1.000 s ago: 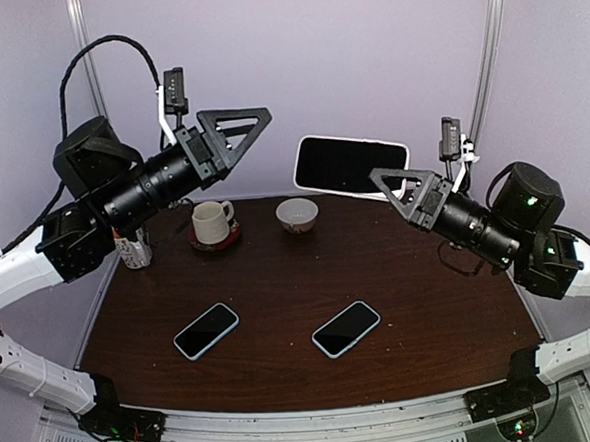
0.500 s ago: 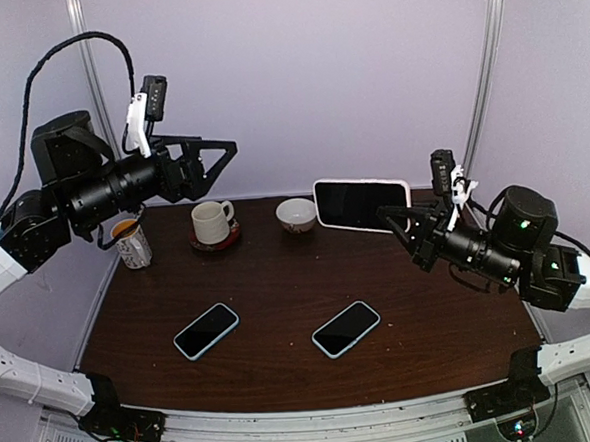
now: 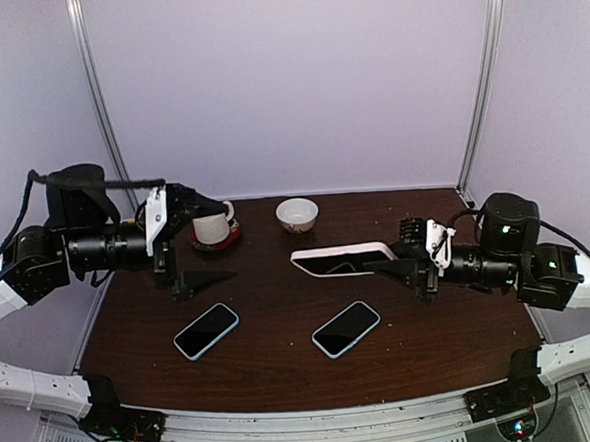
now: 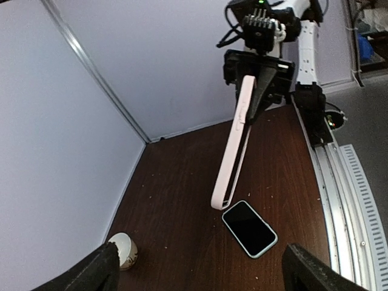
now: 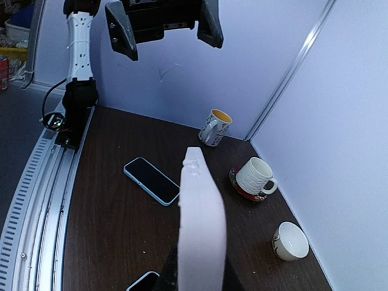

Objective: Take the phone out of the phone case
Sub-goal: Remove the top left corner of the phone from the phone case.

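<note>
The dark wooden counter (image 3: 285,377) fills my overhead view. My left arm (image 3: 86,249) reaches in over its left edge, and my right arm (image 3: 518,257) over its right edge; both hang above the surface.

The left pincer (image 3: 226,242) is spread wide with nothing between its fingers; it is up in the air, just in front of the crockery at the far-left part of the counter. The right pincer (image 3: 376,267) is pressed together, pinching the phone case (image 3: 343,260) by one end. The case is pale pink-white and is held clear of the counter, above its middle and a little toward the right edge, its long side pointing at the left arm. A dark face shows inside its rim, but I cannot tell for sure whether the phone is seated there.

Two phones lie flat near the near edge, well apart from each other; the left phone (image 3: 207,331) lies toward the left side and the centre phone (image 3: 346,328) about midway along, almost under the held case; both have pale blue edges and dark screens.

A cream mug (image 3: 212,226) stands upright on a dark red saucer (image 3: 219,245) by the far edge, left of centre. A second mug (image 5: 213,127), orange inside, stands by the far-left corner, seen from the right wrist. A small white bowl (image 3: 297,214) sits at the middle of the far edge.
</note>
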Available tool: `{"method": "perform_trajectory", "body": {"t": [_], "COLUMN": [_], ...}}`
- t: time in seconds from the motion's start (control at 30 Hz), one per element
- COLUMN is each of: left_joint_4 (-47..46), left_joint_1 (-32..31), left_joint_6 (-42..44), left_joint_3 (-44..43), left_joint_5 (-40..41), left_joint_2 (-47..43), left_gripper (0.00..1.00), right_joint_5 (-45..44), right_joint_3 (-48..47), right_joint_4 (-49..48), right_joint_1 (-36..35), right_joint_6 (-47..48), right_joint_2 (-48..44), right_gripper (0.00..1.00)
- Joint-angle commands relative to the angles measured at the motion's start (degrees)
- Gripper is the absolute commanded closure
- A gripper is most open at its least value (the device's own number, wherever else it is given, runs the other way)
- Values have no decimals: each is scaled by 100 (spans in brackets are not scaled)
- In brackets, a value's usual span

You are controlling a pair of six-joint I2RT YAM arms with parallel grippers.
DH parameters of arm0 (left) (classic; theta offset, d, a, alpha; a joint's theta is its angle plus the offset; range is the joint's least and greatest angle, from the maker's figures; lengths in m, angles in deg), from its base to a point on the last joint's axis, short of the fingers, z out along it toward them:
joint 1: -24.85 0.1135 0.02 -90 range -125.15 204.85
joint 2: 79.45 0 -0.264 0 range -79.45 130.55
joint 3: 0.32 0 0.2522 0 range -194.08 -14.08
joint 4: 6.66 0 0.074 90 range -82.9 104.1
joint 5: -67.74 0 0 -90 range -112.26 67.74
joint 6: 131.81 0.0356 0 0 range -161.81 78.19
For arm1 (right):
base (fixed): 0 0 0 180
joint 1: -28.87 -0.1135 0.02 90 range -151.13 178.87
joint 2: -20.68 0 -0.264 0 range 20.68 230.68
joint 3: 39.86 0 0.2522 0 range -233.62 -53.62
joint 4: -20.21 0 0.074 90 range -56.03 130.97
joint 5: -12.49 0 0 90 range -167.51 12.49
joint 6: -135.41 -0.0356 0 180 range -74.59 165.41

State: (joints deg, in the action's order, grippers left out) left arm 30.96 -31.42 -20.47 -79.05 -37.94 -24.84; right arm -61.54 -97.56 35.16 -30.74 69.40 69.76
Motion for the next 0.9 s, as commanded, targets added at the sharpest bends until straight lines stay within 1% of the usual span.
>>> {"method": "perform_trajectory", "body": {"t": [0.0, 0.1, 0.2, 0.3, 0.37, 0.4, 0.47, 0.57, 0.67, 0.77, 0.87], "left_joint_4": [-450, -213, -200, -593, -906, -1020, -1140, -1258, -1536, -1786, -1810], "left_joint_1": [36, 29, 34, 31, 33, 29, 34, 29, -3, -86, -151], "left_joint_6": [1423, 1687, 1712, 1540, 1431, 1426, 1424, 1480, 1481, 1437, 1422], "left_joint_3": [480, 529, 617, 879, 1094, 1127, 1178, 1198, 1284, 1348, 1310], "left_joint_5": [-878, -1238, -1520, -1592, -1696, -1792, -1973, -2264, -2586, -2587, -2572], "left_joint_2": [-270, -136, 28, 132, 204, 257, 398, 655, 827, 994, 1173], "left_gripper": [3, 4, 9, 10, 12, 14, 17, 25, 30, 35, 38], "right_joint_5": [1122, 1351, 1395, 1406, 1497, 1575, 1649, 1694, 1852, 1963, 1981], "right_joint_3": [-321, -480, -734, -971, -1074, -1075, -948, -726, -724, -756, -756], "right_joint_4": [263, 327, 502, 749, 1030, 1139, 1108, 873, 892, 994, 1028], "right_joint_1": [73, 73, 73, 82, 77, 79, 73, 80, 81, 82, 76], "right_joint_6": [1374, 1499, 1474, 1437, 1663, 1840, 2129, 2291, 2393, 2456, 2533], "right_joint_2": [106, 254, 457, 683, 785, 790, 725, 578, 533, 524, 540], "right_gripper": [100, 100, 100, 100, 100, 100, 100, 100, 100, 100, 100]}}
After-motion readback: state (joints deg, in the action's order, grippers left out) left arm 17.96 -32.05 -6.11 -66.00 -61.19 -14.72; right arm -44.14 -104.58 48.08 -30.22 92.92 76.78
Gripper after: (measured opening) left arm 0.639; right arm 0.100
